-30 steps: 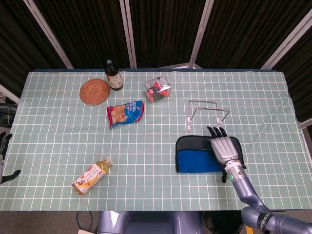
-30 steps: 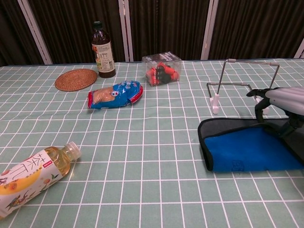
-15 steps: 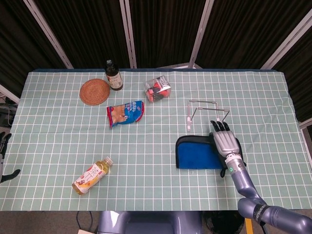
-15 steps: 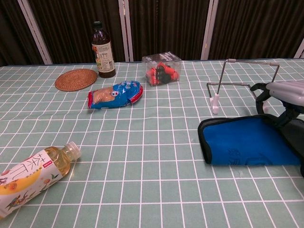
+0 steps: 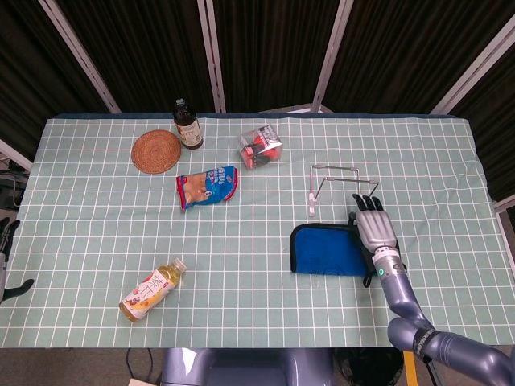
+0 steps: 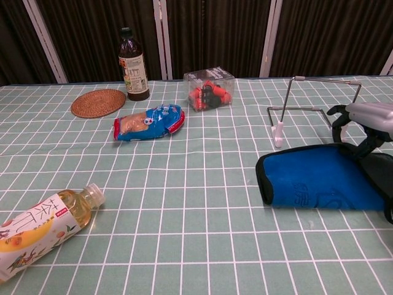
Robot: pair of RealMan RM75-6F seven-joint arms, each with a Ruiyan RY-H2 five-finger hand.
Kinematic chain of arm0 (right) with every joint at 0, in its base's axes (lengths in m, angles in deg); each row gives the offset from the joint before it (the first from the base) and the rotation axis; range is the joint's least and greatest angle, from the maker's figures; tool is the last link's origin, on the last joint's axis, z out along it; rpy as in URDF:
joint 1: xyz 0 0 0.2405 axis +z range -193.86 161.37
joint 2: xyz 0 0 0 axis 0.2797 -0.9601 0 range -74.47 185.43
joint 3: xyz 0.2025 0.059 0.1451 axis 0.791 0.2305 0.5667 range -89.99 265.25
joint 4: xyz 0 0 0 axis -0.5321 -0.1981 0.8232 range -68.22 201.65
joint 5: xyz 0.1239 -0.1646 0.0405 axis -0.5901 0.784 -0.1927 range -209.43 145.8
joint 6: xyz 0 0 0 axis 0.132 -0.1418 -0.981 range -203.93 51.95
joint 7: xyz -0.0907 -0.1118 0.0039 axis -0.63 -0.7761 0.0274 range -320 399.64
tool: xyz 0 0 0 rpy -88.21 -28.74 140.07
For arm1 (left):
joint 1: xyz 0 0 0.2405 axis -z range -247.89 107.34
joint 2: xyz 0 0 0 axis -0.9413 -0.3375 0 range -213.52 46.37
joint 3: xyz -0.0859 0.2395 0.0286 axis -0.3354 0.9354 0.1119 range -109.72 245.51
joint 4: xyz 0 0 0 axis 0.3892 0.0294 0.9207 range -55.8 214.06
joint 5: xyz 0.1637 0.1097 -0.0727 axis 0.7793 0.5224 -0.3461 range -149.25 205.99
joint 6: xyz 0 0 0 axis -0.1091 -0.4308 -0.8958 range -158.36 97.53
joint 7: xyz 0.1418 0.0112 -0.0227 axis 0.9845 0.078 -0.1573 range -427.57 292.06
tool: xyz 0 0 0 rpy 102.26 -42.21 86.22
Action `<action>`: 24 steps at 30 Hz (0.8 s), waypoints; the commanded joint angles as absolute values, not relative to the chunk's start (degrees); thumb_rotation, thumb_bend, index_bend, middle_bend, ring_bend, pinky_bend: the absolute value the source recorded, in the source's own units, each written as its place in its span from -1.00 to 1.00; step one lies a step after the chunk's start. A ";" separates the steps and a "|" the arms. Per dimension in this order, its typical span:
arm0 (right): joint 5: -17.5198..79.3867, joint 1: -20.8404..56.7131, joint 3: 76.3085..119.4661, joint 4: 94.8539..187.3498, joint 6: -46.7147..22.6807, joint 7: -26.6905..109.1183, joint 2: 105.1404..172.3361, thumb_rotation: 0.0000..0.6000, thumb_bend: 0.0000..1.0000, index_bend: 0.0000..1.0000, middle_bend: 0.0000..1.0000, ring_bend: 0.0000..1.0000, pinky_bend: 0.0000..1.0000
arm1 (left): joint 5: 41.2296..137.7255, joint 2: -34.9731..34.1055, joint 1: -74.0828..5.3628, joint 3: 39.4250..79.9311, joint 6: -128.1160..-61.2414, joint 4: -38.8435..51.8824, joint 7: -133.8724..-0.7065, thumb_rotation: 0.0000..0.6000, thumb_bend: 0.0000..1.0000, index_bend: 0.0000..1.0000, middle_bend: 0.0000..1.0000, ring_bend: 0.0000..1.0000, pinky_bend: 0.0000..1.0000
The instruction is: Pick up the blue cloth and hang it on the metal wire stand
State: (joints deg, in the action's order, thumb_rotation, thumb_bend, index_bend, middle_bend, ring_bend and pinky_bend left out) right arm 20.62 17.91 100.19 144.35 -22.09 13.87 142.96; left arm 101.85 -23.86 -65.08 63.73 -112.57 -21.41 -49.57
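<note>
Just in front of the metal wire stand [image 5: 338,186], the blue cloth [image 5: 326,251] lies on the desk with the right hand [image 5: 375,233] gripping its right edge, fingers curled on it; judged advice: lift well clear before draping over the top wire.

Silver-grey right hand [image 5: 375,231] with black fingertips, green-lit wrist ring, bluish-grey metallic forearm, black left hand [image 5: 6,238] at frame edge.
</note>
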 commanded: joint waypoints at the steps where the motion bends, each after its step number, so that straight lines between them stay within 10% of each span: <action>1: 20.51 18.11 99.92 144.07 -22.14 13.99 143.14 1.00 -0.06 0.34 -0.92 -1.00 -1.00 | 101.80 -23.87 -65.06 63.73 -112.56 -21.40 -49.57 1.00 -1.00 -1.00 -1.00 -1.00 -1.00; 6: 20.51 18.47 99.39 143.68 -22.28 14.06 143.50 1.00 -0.11 0.32 -0.92 -1.00 -1.00 | 101.90 -23.85 -65.06 63.81 -112.68 -21.45 -49.52 1.00 -1.00 -1.00 -1.00 -1.00 -1.00; 13: 21.55 17.95 98.33 144.77 -19.96 13.59 142.96 1.00 -0.78 -0.60 -1.00 -1.00 -1.00 | 101.85 -23.81 -64.93 63.90 -112.50 -21.42 -49.51 1.00 -1.00 -1.00 -1.00 -1.00 -1.00; 24: 29.30 14.02 95.08 152.50 -15.09 17.82 136.74 1.00 -0.99 -0.70 -1.00 -1.00 -1.00 | 103.36 -24.32 -65.34 64.36 -113.36 -21.89 -50.63 1.00 -1.00 -1.00 -1.00 -1.00 -1.00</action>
State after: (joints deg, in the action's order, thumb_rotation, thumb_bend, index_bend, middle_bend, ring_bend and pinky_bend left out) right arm 27.44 15.14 96.17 150.63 -15.95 16.45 138.45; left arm 103.32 -24.30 -65.32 64.33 -113.33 -21.86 -50.58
